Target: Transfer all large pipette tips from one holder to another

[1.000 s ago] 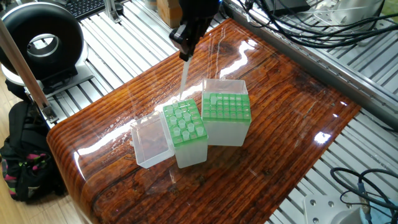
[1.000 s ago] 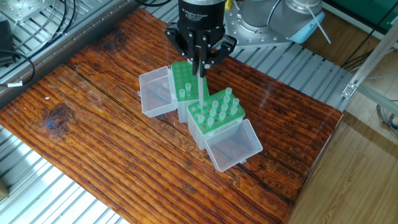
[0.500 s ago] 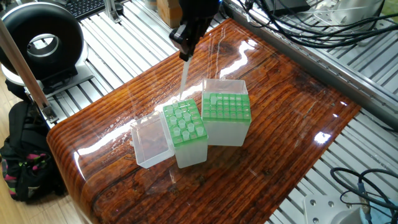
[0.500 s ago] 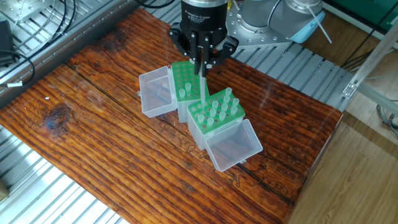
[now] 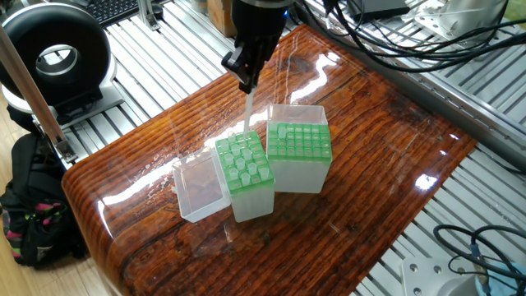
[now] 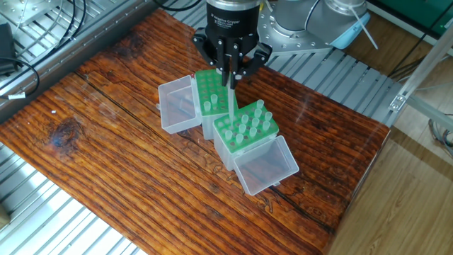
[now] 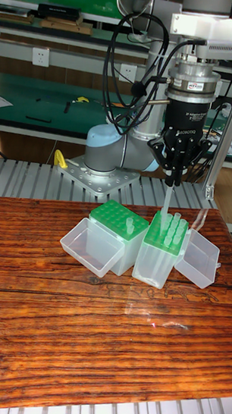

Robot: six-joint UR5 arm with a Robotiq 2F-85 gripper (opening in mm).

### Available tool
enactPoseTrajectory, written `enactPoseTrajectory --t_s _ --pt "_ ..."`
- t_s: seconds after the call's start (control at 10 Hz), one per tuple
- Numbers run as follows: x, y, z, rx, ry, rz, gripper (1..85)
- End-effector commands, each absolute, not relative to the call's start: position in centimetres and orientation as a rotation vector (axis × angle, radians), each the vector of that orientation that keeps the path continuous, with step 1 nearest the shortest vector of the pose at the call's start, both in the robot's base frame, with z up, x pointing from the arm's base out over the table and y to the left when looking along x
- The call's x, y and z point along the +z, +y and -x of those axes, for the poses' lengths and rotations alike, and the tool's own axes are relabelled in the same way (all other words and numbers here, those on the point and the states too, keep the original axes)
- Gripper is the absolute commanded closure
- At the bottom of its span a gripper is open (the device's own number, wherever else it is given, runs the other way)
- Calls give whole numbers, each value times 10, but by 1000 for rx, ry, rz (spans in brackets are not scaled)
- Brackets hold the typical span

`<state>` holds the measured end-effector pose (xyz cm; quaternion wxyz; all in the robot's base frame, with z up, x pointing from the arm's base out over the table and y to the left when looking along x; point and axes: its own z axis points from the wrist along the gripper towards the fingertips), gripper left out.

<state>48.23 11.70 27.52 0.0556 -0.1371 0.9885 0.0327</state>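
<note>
Large pipette tips (image 6: 244, 127) stand upright in the green rack (image 6: 247, 126) of one clear box near the middle of the wooden surface (image 6: 106, 149); one more tip (image 5: 246, 111) hangs point-down, pinched at its top between the fingers of the claw (image 5: 245, 82). In the tall fixed view that held tip (image 7: 166, 204) ends just above the filled rack (image 7: 167, 232), though whether its point has cleared the holes is hard to tell. The claw (image 6: 230, 76) is closed on the tip's upper end, which the fingers hide. The second rack (image 6: 209, 91) sits touching the first, at about ten o'clock from it in the other fixed view; the claw blocks its far part there. In the one fixed view this second rack (image 5: 299, 141) shows a few pale shapes in its holes, too small to make out. An opened clear lid (image 6: 175, 105) lies beside each box.
</note>
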Motion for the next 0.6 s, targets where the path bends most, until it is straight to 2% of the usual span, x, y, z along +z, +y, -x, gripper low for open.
enactPoseTrajectory --t_s 0.0,0.3,0.5 --pt "274 120 -485 110 2996 412 790" --pt "270 120 -485 103 3005 409 790" --pt "268 119 -481 99 3018 431 743"
